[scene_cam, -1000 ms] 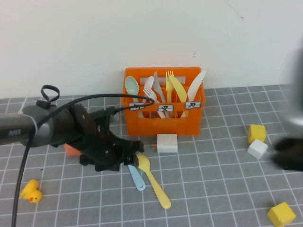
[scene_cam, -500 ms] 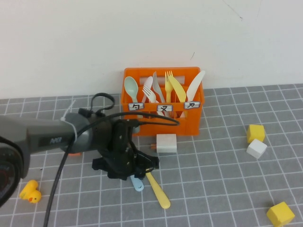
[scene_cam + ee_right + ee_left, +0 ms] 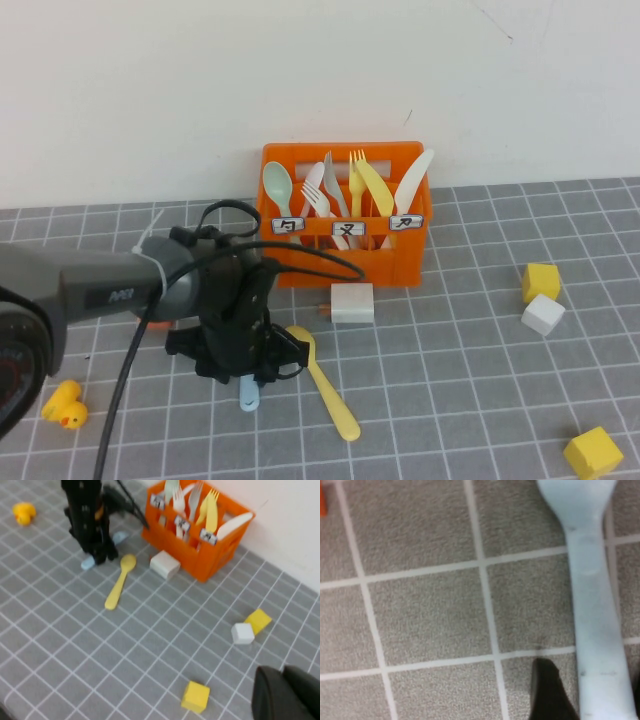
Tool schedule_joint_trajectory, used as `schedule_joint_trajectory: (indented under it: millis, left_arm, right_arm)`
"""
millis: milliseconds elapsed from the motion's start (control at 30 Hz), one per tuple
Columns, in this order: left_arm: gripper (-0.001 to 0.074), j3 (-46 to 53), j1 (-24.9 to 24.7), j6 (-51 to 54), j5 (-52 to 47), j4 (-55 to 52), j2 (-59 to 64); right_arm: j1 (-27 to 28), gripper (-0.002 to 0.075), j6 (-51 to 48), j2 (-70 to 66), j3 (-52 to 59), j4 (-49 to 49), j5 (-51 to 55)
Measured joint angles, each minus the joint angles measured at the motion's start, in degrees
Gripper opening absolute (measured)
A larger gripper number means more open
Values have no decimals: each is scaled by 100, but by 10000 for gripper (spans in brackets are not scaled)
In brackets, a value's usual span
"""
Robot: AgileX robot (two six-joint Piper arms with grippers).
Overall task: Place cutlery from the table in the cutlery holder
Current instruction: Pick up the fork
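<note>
The orange cutlery holder [image 3: 345,262] stands at the back of the table [image 3: 450,400]. It holds a mint spoon, a white fork, a grey fork [image 3: 334,183], a yellow fork and spoon, and a white knife. My left gripper [image 3: 246,372] points down in front of it and is closing on the light-blue spoon [image 3: 592,605], low over the tiles. One finger [image 3: 547,692] shows beside the handle. The spoon's end [image 3: 249,398] sticks out below the gripper. The yellow spoon [image 3: 322,382] lies just right of it. My right gripper [image 3: 283,680] is shut and empty, high over the table's right side, out of the high view.
A white block [image 3: 352,302] sits in front of the holder. A yellow cube [image 3: 542,282] and a white cube [image 3: 543,315] lie at the right, another yellow cube [image 3: 594,452] at the front right. A rubber duck [image 3: 65,405] sits front left. The wall is close behind.
My left gripper came down over the light-blue spoon, turned, and shifted left; the spoon moved left with it. The right arm left the high view.
</note>
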State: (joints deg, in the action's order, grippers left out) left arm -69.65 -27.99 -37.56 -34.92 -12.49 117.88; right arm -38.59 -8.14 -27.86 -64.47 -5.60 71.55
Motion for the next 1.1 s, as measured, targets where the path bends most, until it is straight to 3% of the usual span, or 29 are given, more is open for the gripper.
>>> schedule_joint_trajectory:
  millis: [333,633,933,1100]
  left_arm:
    - [334,0,512,145,389,574,13]
    - [334,-5,525,414,595,563,27]
    - [330,-21,525,436,692,626,60]
    - [218,-61,525,682,593,775,116]
  right_arm:
    - [0,30,-236,-640,512,-125,-57]
    - [0,13,-297,-663,1451,-216,-835]
    - [0,11,-305,-667,1590,121,-1058]
    - [0,11,-305,-667,1627,169,-1188]
